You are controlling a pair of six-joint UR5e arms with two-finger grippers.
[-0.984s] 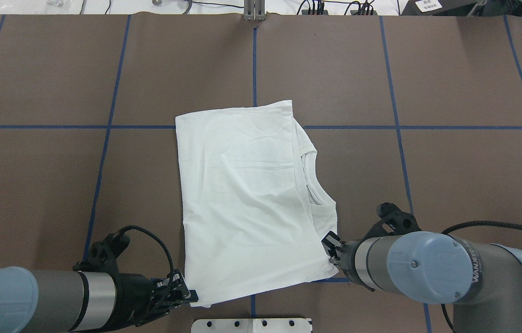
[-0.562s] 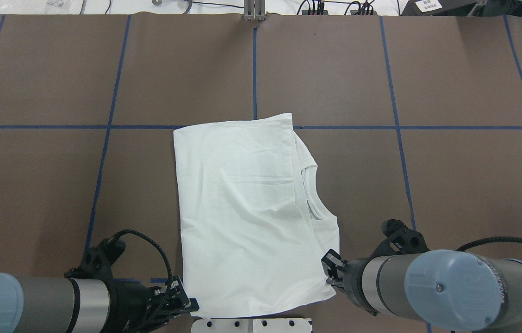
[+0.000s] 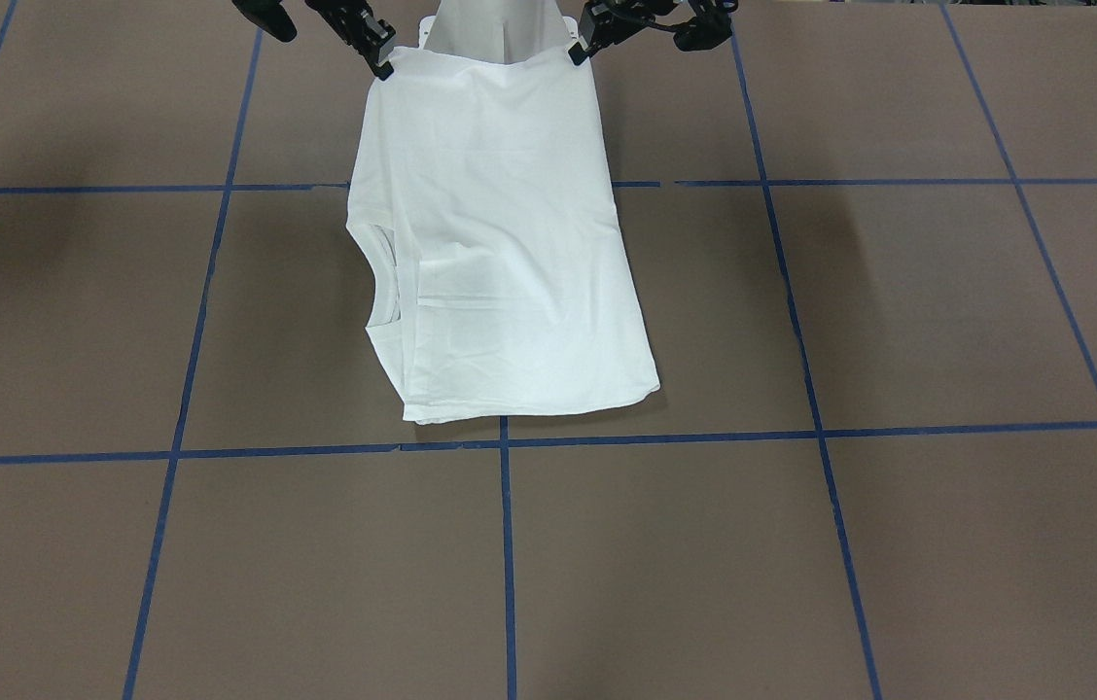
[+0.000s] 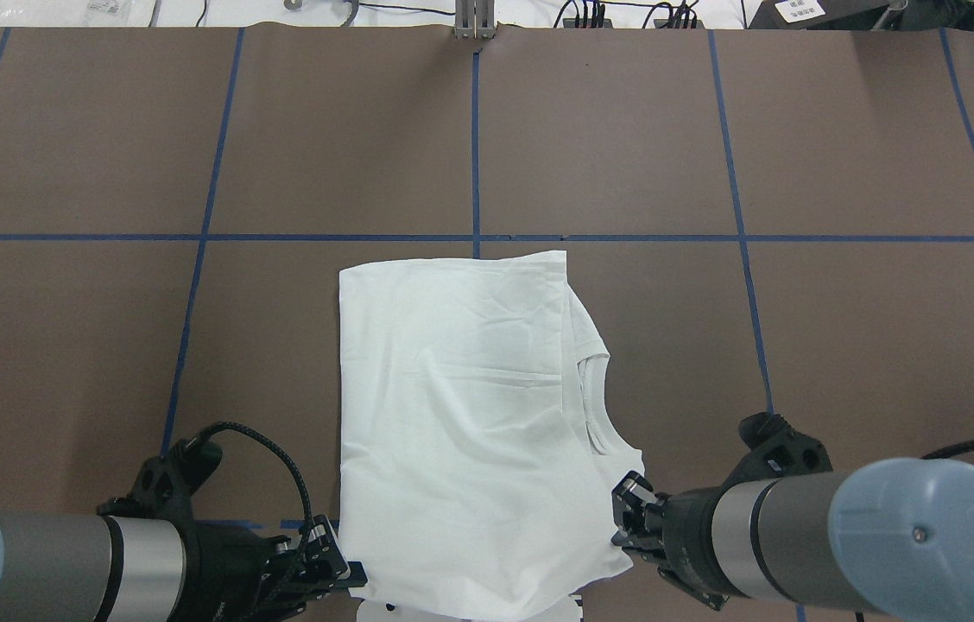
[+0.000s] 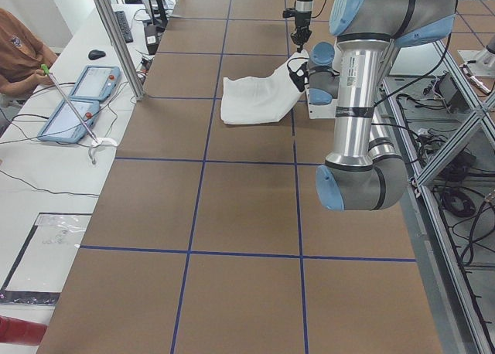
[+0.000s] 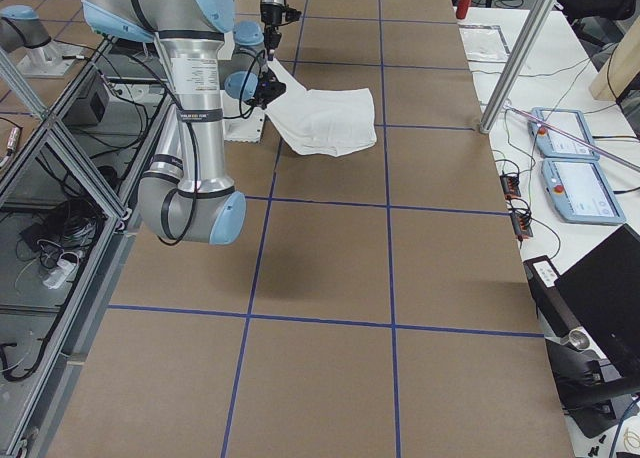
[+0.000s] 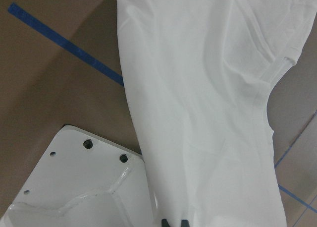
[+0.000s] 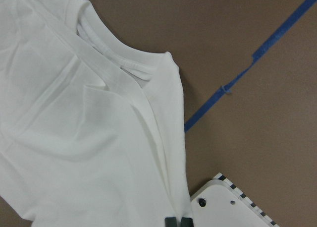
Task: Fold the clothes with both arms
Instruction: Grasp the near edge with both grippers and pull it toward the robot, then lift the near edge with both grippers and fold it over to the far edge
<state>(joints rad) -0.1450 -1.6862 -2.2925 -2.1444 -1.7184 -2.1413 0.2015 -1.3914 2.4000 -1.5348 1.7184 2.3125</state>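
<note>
The clothes are one white shirt point(image 4: 461, 432), folded into a long rectangle on the brown table, its ribbed collar point(image 4: 595, 406) at the right edge. My left gripper point(image 4: 355, 572) is shut on the near left corner and my right gripper point(image 4: 628, 518) is shut on the near right corner. The held edge is raised close to the white pedestal point(image 4: 383, 609). In the front-facing view the shirt point(image 3: 500, 243) runs from the right gripper point(image 3: 379, 64) and left gripper point(image 3: 578, 51) out over the table. Each wrist view shows cloth point(image 7: 208, 103) point(image 8: 74, 138) running into the fingertips.
Blue tape lines point(image 4: 476, 155) divide the table into squares. The pedestal point(image 3: 500, 24) stands at the robot's edge between both arms. Cables and plugs point(image 4: 625, 15) lie along the far edge. A person point(image 5: 19, 49) sits at a side desk with tablets point(image 5: 77, 99).
Both grippers have drawn back towards the robot with the shirt's near corners. The whole shirt slid nearer, its far edge crossing the blue line, and its near edge is now close to the pedestal.
</note>
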